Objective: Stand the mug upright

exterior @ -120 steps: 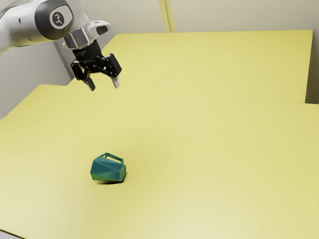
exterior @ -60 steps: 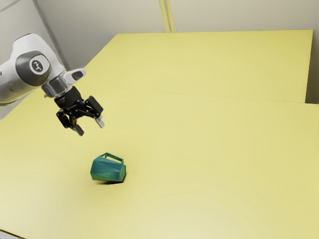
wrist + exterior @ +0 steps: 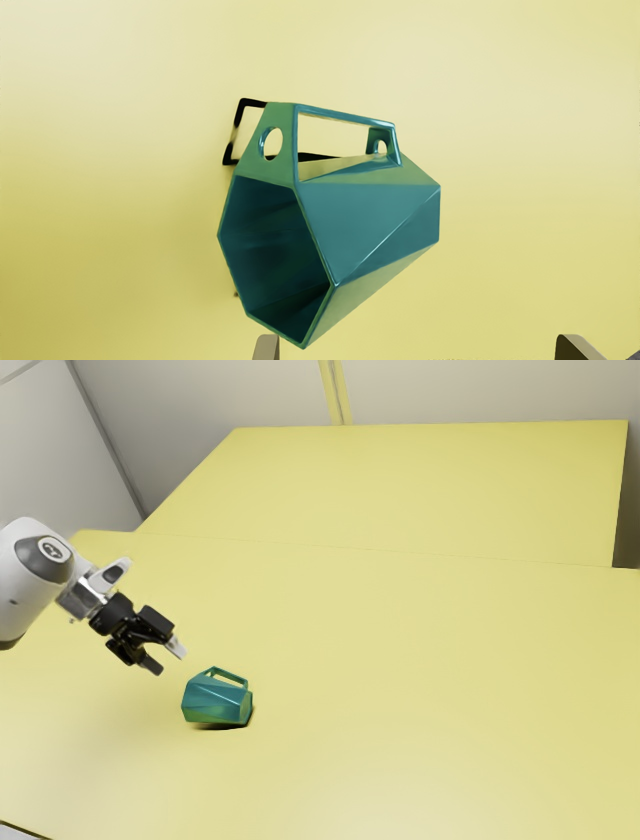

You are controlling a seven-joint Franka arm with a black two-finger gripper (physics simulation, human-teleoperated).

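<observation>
Presently toppled mug, exterior view: The teal mug (image 3: 217,698) lies on its side on the yellow table (image 3: 430,660), nearer the edge that cuts the exterior view's lower left corner than the table's far edge. Its narrow base (image 3: 246,708) points toward the exterior view's right.
Black gripper, exterior view: The gripper (image 3: 166,659) hangs on the mug's wide-end side, apart from it, fingers spread and slanting down toward it.
White arm, exterior view: The arm (image 3: 28,575) reaches in from the exterior view's left.
Open mouth, wrist view: The faceted mouth (image 3: 275,250) gapes sideways, partly toward the hand, its dark inside in plain sight.
Angular handle, wrist view: The handle (image 3: 345,114) juts from the flank farther from the fingertips, an opening between it and the body.
Parted fingers, wrist view: Both fingers (image 3: 267,348) stand wide apart with nothing pinched between them.
Upright stand, both views: By the look of it, the mug is yet to be righted. What remains is likely closing in, a firm hold on the body or handle, a turn that brings the mouth up and the base down, and a release once it stands steady.
</observation>
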